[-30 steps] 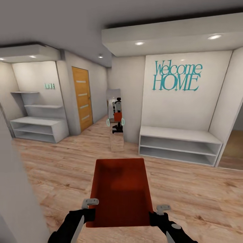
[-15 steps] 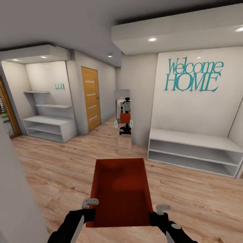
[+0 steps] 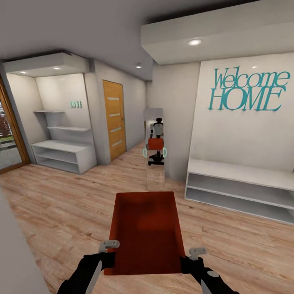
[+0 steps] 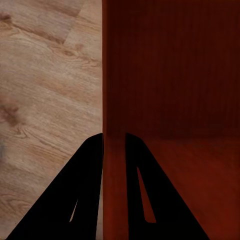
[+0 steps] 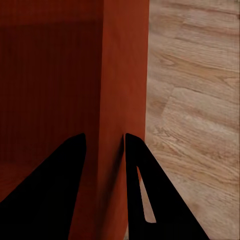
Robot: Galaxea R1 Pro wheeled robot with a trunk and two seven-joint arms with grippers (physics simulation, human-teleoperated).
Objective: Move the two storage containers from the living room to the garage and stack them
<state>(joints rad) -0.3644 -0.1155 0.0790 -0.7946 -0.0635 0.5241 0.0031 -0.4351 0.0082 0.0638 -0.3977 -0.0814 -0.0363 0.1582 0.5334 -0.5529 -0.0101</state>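
One storage container (image 3: pixel 147 230), rust-red and open-topped, is held in the lower centre of the head view, above a light wood plank floor (image 3: pixel 61 208). Its near left wall is pinched by the left pincer (image 3: pixel 109 250); in the left wrist view one black finger (image 4: pixel 80 200) is seen outside the wall and the other inside. Its near right wall is pinched likewise by the right pincer (image 3: pixel 195 256), the wall being clamped between the two fingers (image 5: pixel 150 200) in the right wrist view. Ahead, a tall mirror (image 3: pixel 154 149) is seen at mid-frame, showing the robot with the red box. Teal "Welcome HOME" lettering (image 3: pixel 245 90) is placed at the upper right above a white shelf bench (image 3: pixel 241 185). A honey-coloured wooden door (image 3: pixel 114 119) and white shelving (image 3: pixel 61 151) are set at the left.
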